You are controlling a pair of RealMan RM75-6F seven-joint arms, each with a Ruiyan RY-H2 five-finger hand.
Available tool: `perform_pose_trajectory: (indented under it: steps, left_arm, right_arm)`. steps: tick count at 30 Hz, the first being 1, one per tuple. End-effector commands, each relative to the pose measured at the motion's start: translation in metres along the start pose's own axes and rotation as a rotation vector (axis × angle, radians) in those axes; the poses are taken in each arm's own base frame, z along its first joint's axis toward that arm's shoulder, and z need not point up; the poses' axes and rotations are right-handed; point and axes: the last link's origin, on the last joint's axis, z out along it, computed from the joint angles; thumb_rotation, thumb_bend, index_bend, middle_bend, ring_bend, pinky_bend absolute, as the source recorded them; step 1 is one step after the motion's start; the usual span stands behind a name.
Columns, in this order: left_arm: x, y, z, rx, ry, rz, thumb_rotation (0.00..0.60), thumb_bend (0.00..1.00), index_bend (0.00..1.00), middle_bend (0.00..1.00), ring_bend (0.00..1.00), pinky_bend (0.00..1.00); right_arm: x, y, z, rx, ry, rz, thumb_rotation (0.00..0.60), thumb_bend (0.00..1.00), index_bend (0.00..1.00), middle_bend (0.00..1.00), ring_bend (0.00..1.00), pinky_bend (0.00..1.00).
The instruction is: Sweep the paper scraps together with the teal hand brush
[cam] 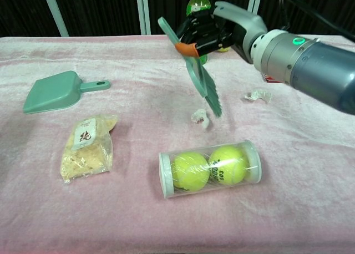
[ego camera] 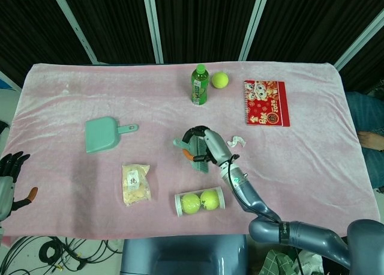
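I've got the right hand [cam: 208, 29] wrapped round the teal plastic hand brush [cam: 201, 79] – bristles beside a crumpled white paper scrap [cam: 199, 116] mid-table.

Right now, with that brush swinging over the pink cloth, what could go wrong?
The right hand holds the teal brush with its bristles just beside one paper scrap. The other scrap lies apart, behind the arm, so it may get left out. The tube of tennis balls sits just in front of the near scrap; a long stroke towards it could set it rolling. The bottle stands close behind the hand and might tip.
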Motion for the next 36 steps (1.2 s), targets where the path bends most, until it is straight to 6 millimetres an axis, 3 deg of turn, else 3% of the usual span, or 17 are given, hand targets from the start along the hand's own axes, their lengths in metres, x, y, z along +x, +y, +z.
perform_pose_trajectory:
  steps: [1,5,12,17,20,27,31,36]
  left_arm:
    - [0.0,0.0,0.0,0.0,0.0,0.0,0.6,0.31,0.14,0.08,0.01,0.17]
    - [0.0,0.0,0.0,-0.003,0.0,0.001,0.6,0.31,0.14,0.08,0.01,0.17]
    - [-0.001,0.002,0.0,-0.005,-0.001,0.007,0.6,0.31,0.14,0.08,0.01,0.17]
    - [-0.001,0.002,0.0,-0.002,0.001,0.008,0.6,0.31,0.14,0.08,0.01,0.17]
    - [-0.001,0.002,0.0,0.0,0.002,0.006,0.6,0.31,0.14,0.08,0.01,0.17]
    - [-0.001,0.002,0.001,0.001,-0.002,0.005,0.6,0.31,0.14,0.08,0.01,0.17]
    - [-0.002,0.002,0.001,0.002,-0.006,0.004,0.6,0.31,0.14,0.08,0.01,0.17]
    - [-0.002,0.002,0.001,0.001,-0.006,0.006,0.6,0.31,0.14,0.08,0.01,0.17]
  right_arm:
    - [0.023,-0.004,0.002,0.011,0.041,-0.014,0.6,0.41,0.6,0.59,0.3,0.16]
    - [0.07,0.015,-0.001,-0.065,0.117,-0.209,0.6,0.41,0.6,0.59,0.3,0.16]
    - [0.098,0.044,-0.012,-0.197,0.074,-0.375,0.6,0.41,0.6,0.6,0.3,0.16]
    - [0.099,0.076,-0.017,-0.268,-0.005,-0.5,0.6,0.41,0.61,0.6,0.3,0.16]
    - [0.095,0.087,-0.013,-0.277,-0.015,-0.488,0.6,0.41,0.64,0.6,0.3,0.16]
    - [0.092,0.091,-0.008,-0.249,-0.012,-0.435,0.6,0.42,0.65,0.6,0.3,0.16]
    - [0.085,0.094,-0.003,-0.227,0.038,-0.243,0.6,0.42,0.65,0.6,0.3,0.16]
    - [0.077,0.097,0.0,-0.18,0.074,-0.158,0.6,0.42,0.66,0.6,0.3,0.16]
